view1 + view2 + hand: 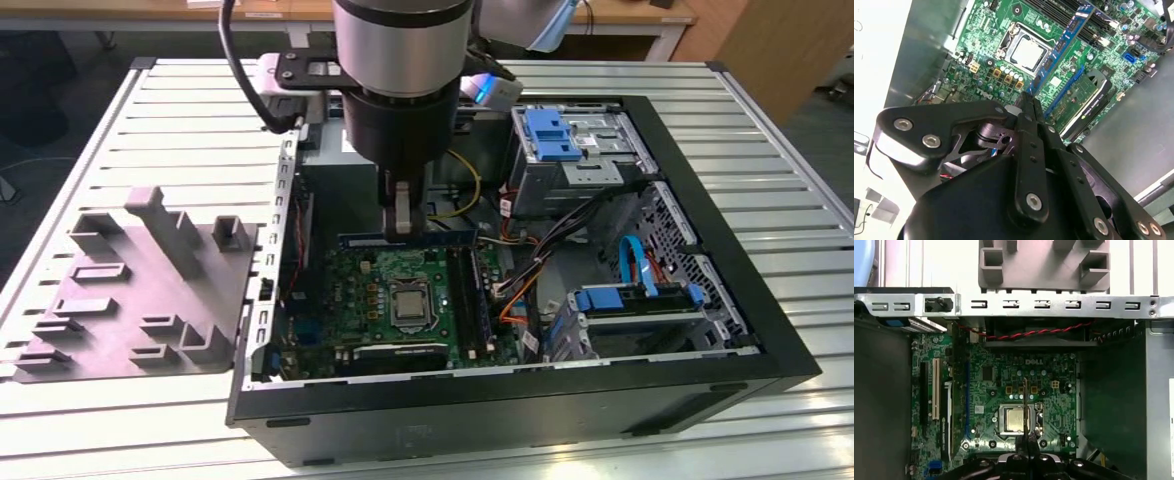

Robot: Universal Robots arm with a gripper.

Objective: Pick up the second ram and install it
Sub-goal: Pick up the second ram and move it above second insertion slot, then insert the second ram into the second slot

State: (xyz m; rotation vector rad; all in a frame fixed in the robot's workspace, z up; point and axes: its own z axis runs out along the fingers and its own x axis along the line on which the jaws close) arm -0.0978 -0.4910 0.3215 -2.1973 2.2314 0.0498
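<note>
Inside the open computer case (534, 400) on the slatted worktop (134, 430), the pincer (404, 225) is seen closed on the second ram (447, 238), which is gripped near its middle. The dark-blue stick is held level and on edge above the green motherboard (360, 290), toward its far side in the exterior view. In the first wrist view its thin edge is seen across the processor socket (1015, 419). A grey moulded fixture (134, 300) is set beside the case, on the exterior view's left.

Slatted aluminium table (80, 150), wooden desk (627, 12) behind
</note>
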